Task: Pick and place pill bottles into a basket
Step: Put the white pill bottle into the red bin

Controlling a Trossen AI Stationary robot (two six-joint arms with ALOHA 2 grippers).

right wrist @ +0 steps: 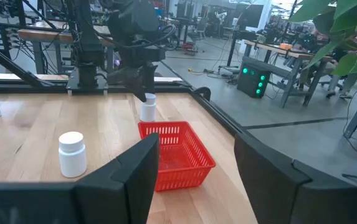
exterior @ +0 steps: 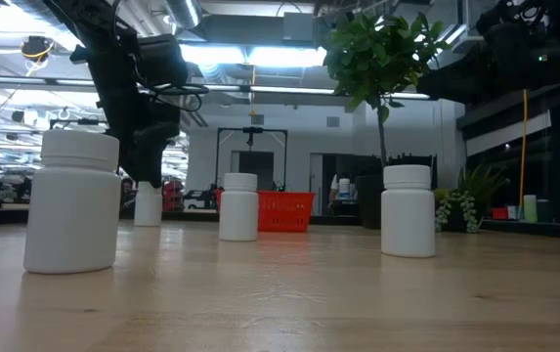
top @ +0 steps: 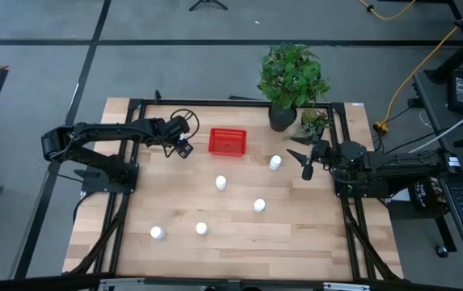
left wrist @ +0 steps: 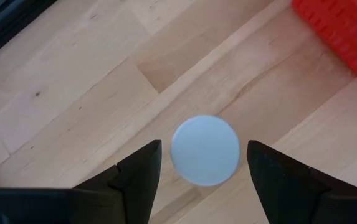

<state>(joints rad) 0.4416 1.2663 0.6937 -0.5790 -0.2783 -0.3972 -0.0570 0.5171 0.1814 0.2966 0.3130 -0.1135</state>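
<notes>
Left wrist view looks straight down on a pill bottle (left wrist: 204, 150), its white cap between the spread fingers (left wrist: 134, 177) of the left gripper (top: 184, 149) — apparently not yet touching, just beside the red basket (top: 227, 141). This looks like the approach to a first pick: next, descend and close squarely. Right gripper (top: 306, 166) waits, spread, near another bottle (top: 275, 162).
</notes>
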